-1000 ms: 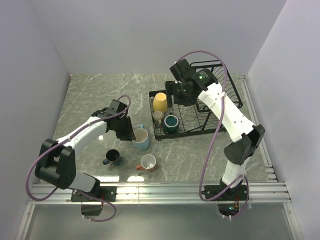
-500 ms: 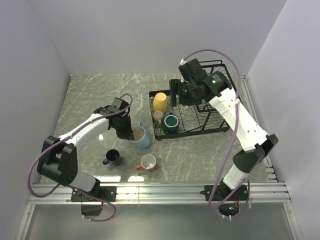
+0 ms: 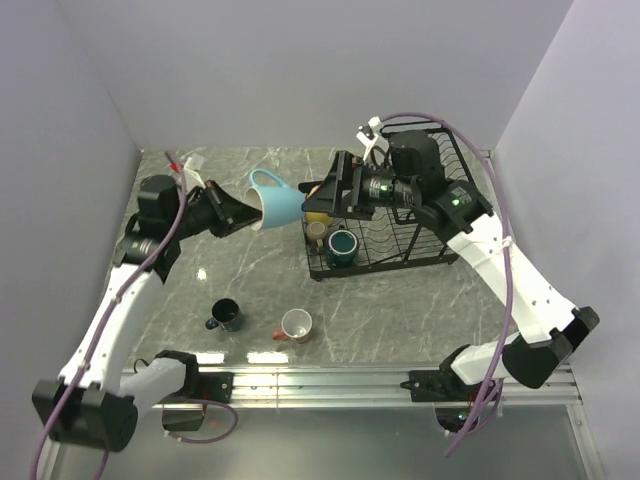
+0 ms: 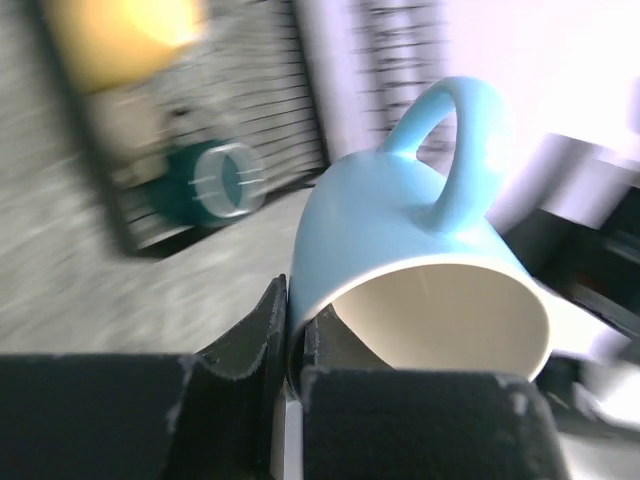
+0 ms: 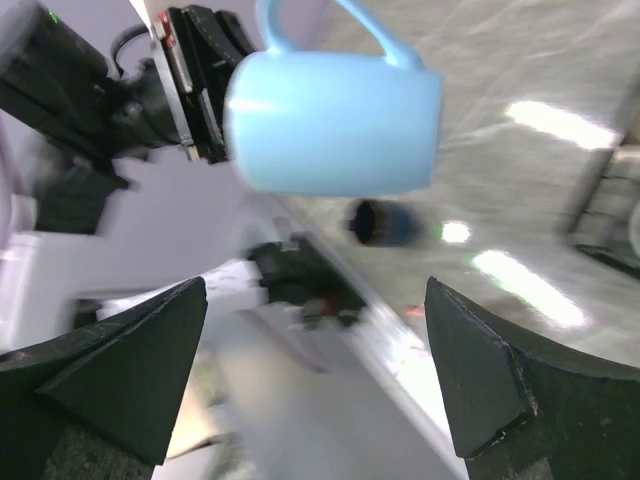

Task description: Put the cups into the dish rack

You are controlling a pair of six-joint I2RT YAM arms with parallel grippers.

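Observation:
My left gripper (image 3: 243, 213) is shut on the rim of the light blue mug (image 3: 277, 201) and holds it on its side in the air, left of the dish rack (image 3: 420, 232). In the left wrist view one finger (image 4: 262, 325) is outside the mug (image 4: 400, 240) and one is inside. My right gripper (image 3: 322, 196) is open and empty, pointing at the mug's base (image 5: 330, 122) with a gap between. The yellow mug (image 3: 318, 212), olive-tan mug (image 3: 316, 231) and dark green mug (image 3: 342, 245) stand on the rack's lower tray. The navy mug (image 3: 225, 315) and salmon-pink mug (image 3: 296, 324) stand on the table.
The rack's raised upper basket (image 3: 452, 175) is at the back right, behind the right arm. White walls close in the table on three sides. A metal rail (image 3: 330, 380) runs along the near edge.
My left arm has lifted the light blue mug off the table and tipped it sideways. My right gripper has swung out from over the rack to the left, toward the mug.

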